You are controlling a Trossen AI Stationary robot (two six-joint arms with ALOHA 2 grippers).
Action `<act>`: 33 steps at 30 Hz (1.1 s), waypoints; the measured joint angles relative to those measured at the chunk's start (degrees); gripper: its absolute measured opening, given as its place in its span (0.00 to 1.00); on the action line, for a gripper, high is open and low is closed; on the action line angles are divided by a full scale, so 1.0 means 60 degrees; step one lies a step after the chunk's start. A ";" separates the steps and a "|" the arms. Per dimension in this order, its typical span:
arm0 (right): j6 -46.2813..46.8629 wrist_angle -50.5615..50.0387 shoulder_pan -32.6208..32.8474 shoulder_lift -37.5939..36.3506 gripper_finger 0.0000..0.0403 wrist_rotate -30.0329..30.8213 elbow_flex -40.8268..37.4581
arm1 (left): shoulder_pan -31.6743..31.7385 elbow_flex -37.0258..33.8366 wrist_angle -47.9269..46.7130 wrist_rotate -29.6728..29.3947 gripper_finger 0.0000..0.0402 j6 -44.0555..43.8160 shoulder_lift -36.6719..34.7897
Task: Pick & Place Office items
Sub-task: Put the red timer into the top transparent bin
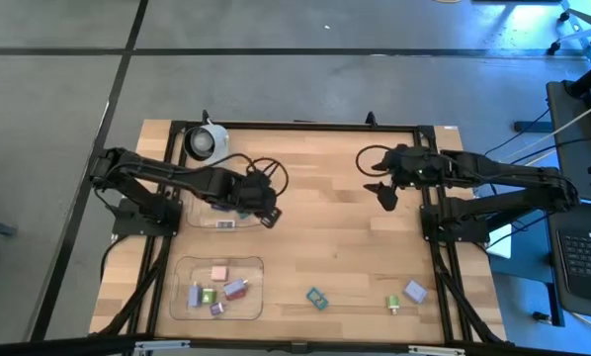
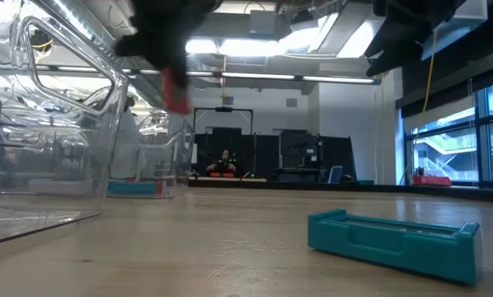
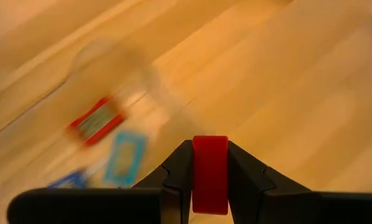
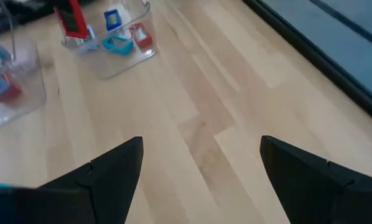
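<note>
Between the fingers of the left tool (image 3: 209, 180), clamped tight: red piece (image 3: 209, 171), lower end hidden, no legible writing; right tool (image 4: 201, 168) wide, empty.

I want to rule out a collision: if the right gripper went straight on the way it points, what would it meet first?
Probably only bare table: the open right gripper aims at empty wood, the clear tray off to one side.

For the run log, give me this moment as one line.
left gripper: shut on red piece, above tray | right gripper: open, empty

Bare wooden table (image 1: 325, 237) lies open mid-board; clear trays (image 1: 219, 289) crowd the left side.
</note>
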 joint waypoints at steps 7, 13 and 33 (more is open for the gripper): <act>0.0869 0.0002 0.0002 0.0251 0.81 0.0000 0.0000 | 0.0051 -0.0206 -0.1761 -0.1011 0.16 -0.1184 -0.0007; 0.0989 0.0001 0.0004 0.0489 0.81 -0.0008 0.0000 | 0.0317 -0.1394 -0.1589 -0.1413 0.16 -0.2310 0.0001; 0.1516 0.0154 0.0354 0.1116 0.81 -0.0026 0.0000 | 0.0616 -0.2488 -0.1045 -0.1402 0.16 -0.3084 0.0089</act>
